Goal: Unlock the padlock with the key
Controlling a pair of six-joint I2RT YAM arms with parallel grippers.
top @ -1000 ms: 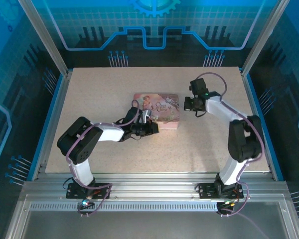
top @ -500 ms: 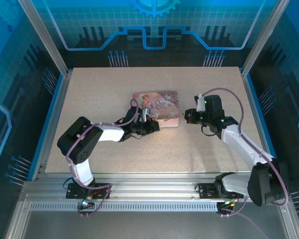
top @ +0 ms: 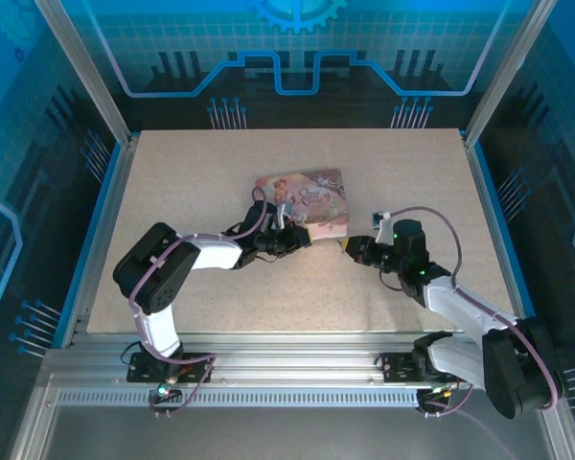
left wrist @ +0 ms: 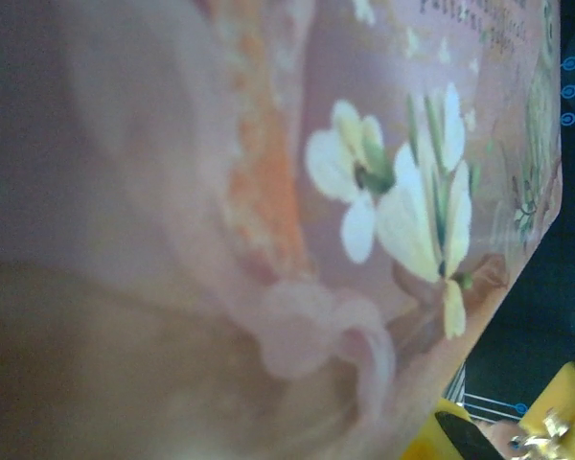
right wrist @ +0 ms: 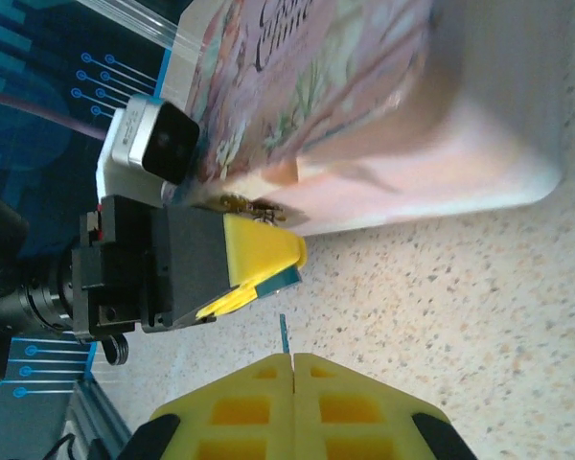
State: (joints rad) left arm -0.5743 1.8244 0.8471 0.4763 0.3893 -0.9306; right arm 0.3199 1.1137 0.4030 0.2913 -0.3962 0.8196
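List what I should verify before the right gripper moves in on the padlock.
1. Right gripper shut: ok, its yellow fingers meet.
2. Key held in it: cannot tell. A thin teal sliver sticks out at the seam.
3. Padlock found: ok. A small brass-coloured piece sits at the pink tin's near edge, beside the left gripper.
4. Left gripper's grip on the padlock: cannot tell.
5. Keyhole facing the right gripper: cannot tell, it is too small to see.
6. Path between the grippers: ok, there is bare tabletop between them.
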